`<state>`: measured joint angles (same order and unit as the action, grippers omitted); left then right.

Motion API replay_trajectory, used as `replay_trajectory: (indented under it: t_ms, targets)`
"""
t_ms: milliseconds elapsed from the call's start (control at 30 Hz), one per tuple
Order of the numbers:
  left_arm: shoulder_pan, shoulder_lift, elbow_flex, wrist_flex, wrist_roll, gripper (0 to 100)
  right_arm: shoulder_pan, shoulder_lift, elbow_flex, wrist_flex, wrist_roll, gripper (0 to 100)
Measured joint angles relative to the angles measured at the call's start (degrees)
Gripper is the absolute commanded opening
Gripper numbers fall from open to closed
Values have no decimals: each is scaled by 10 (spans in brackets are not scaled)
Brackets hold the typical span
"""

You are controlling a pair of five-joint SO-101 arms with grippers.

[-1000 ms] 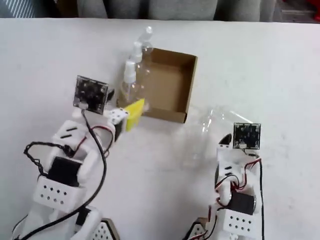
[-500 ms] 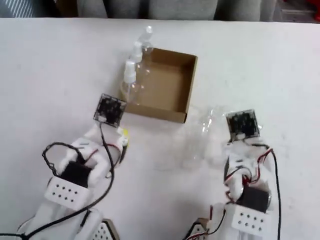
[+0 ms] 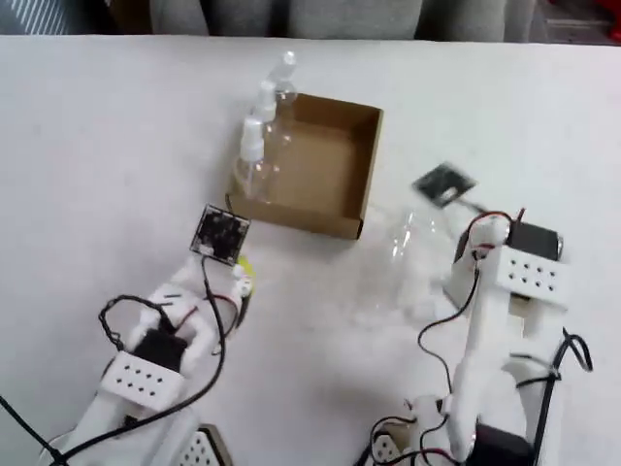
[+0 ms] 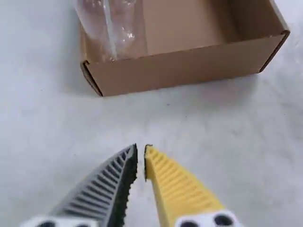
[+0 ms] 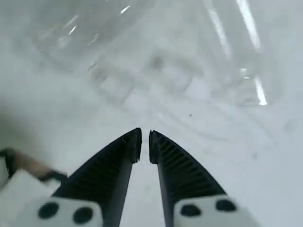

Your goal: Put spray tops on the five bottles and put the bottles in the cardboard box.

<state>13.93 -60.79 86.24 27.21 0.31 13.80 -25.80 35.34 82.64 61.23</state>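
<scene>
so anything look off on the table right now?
At least one clear bottle seems to lie on its side on the table just right of the cardboard box, with no spray top that I can make out. Three capped bottles stand upright at the box's left wall. Nothing spilled.

Bright even light, soft shadows

Left wrist view: cardboard box (image 4: 189,71) is cut off at the far wall by the frame edge; bottle (image 4: 111,28) inside is cut there too, can't tell its top. Loose bottles (image 3: 406,241) on the desk (image 3: 97,116) by the right arm (image 3: 505,282): outlines too faint to count, tops unclear. Same in right wrist view.
</scene>
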Motion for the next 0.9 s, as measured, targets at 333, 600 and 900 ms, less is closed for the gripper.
replay_trajectory:
  t_ms: [333, 600, 900]
  targets:
    - [0, 0, 6, -6, 0, 53, 44, 4, 49, -25, 243, 121]
    - [0, 0, 6, -6, 0, 53, 14, 6, 178, -131, 329, 158]
    - [0, 0, 15, -8, 0, 53, 8, 6, 249, -243, 342, 149]
